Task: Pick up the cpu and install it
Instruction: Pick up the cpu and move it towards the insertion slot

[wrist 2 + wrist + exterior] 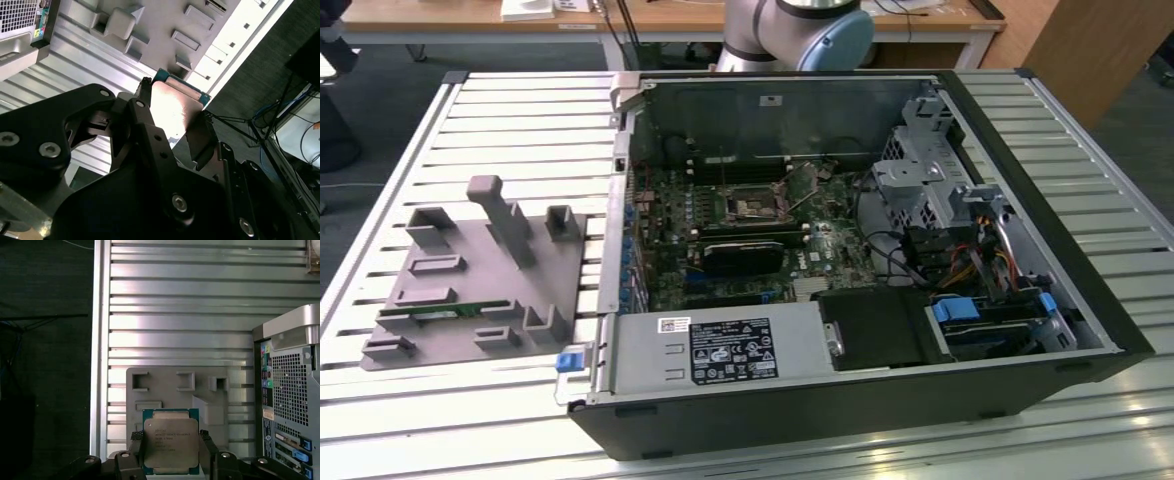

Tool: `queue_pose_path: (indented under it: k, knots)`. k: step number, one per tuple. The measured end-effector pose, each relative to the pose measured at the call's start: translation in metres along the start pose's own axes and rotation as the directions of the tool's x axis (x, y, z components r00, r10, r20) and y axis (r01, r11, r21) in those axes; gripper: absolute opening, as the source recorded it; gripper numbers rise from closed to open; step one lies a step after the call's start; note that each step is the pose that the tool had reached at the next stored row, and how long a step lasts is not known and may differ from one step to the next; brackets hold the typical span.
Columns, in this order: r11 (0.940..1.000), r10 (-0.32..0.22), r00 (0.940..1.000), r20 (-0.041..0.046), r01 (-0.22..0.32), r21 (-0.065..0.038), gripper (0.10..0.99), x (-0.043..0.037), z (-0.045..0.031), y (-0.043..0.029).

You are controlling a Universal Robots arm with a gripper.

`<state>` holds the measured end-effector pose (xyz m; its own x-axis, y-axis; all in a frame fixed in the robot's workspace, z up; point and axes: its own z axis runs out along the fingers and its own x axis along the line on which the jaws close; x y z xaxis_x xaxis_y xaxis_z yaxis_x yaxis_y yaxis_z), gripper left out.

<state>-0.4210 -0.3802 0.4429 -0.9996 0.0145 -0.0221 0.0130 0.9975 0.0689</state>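
1. Pincer (170,452): black, two-fingered, mostly open, its fingers stopped by the cpu (169,440); one finger (135,444) bears on each of two opposite edges of the chip, and in the second wrist view the pincer (176,114) grips it in the same way
2. Cpu: small flat square, silver-grey metal lid on a green rim, lid facing the first wrist camera; held off the table, outside the computer case (290,390) and beside the case's perforated, port-bearing panel; in the second wrist view the cpu (172,102) sits tilted between the fingers
3. Computer case (854,410): black tower lying on its side, open side panel upward, motherboard exposed
4. Socket (754,207): dark, metal-framed square on the motherboard, inside the computer case, near its middle
5. Power supply (720,350): grey labelled box inside the computer case, along its near wall in the exterior view
6. Fixture tray (467,290): grey moulded holder with posts and recesses, lying just beside the computer case on the exterior view's left; a thin green memory stick (454,313) lies in one slot
7. Table (520,130): slatted aluminium top carrying the computer case and the fixture tray
8. Arm base (794,30): grey and pale blue joint, beyond the computer case's far wall in the exterior view
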Motion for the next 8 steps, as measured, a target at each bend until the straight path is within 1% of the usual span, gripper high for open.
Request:
queue_pose_path:
  k: [8]
  knots:
    - [1.0, 0.0, 1.0, 0.0, 0.0, 0.0, 0.529, -0.0106, 0.0003, 0.0004]
